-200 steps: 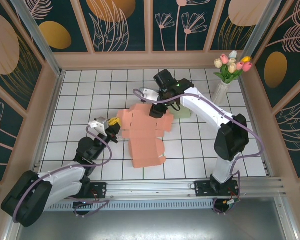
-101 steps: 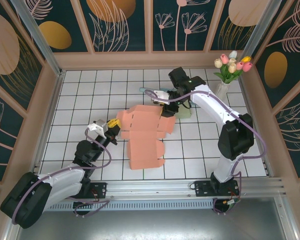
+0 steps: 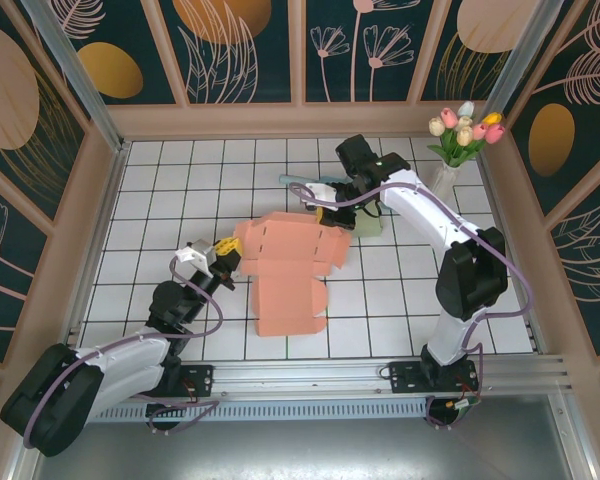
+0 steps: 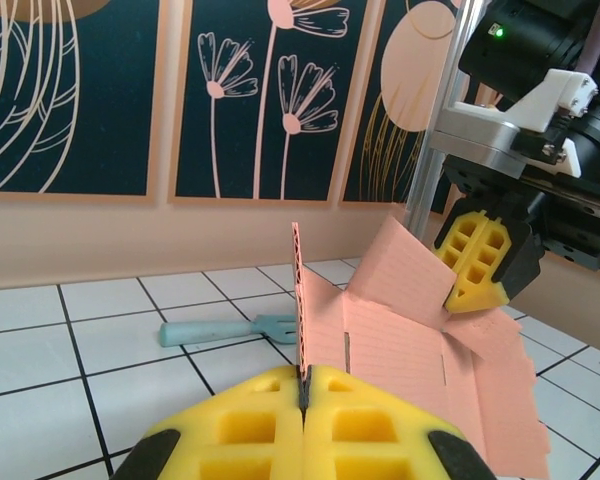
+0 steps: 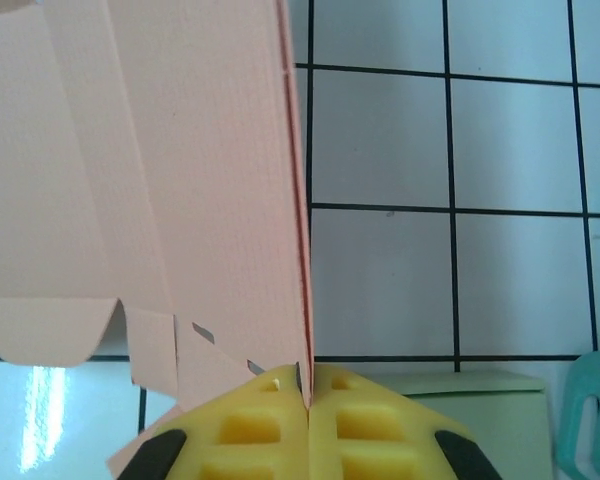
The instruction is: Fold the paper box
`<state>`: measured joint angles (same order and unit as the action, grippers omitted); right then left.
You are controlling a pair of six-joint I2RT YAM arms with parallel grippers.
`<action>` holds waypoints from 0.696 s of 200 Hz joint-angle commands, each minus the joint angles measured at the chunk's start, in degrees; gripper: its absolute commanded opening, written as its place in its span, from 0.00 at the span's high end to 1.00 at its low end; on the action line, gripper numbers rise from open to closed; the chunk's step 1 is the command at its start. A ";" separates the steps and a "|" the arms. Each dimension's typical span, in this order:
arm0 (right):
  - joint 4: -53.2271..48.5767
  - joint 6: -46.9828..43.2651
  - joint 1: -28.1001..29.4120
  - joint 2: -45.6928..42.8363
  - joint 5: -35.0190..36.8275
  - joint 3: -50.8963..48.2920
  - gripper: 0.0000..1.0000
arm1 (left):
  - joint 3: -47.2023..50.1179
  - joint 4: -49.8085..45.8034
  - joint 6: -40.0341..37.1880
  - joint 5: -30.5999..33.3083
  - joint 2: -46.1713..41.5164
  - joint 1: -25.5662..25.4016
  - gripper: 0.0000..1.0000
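We see the paper box [image 3: 285,270] held up above the tabletop [image 3: 170,190], about in the middle between the two arms, as an unfolded pink sheet with its flaps spread out. The left hand [image 4: 303,388] is clenched on the near left edge of the sheet, and in its wrist view the thin paper stands upright between the yellow pads. The right hand [image 5: 306,398] is clenched on a flap at the far right side of the box, and this flap is lifted from the tiles and tilted. We judge that the fold is only at its beginning, since no wall stands yet. The main danger, in our opinion, is that both hands hold the same thin sheet at opposite sides. If one of them pulls away from the other, the paper may tear at a slit or slip out of the pads. Each grip takes only a narrow edge, so a small twist could free the flap. If the right hand turns the flap without following the printed crease, the bend may form at a wrong place. The green card [image 3: 370,225] and the teal fork [image 3: 295,182] lie just beside the right hand and could be pushed, and the vase of tulips [image 3: 450,165] stands near that arm.
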<state>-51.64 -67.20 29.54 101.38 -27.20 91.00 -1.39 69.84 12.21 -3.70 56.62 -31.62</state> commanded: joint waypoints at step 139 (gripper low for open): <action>1.98 6.43 -0.11 -0.98 10.64 -2.92 1.00 | -19.60 -34.91 25.61 2.56 -1.22 -4.78 0.90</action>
<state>-49.78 -60.29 29.56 101.41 -16.69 89.86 -16.95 36.93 34.06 0.99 50.61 -36.12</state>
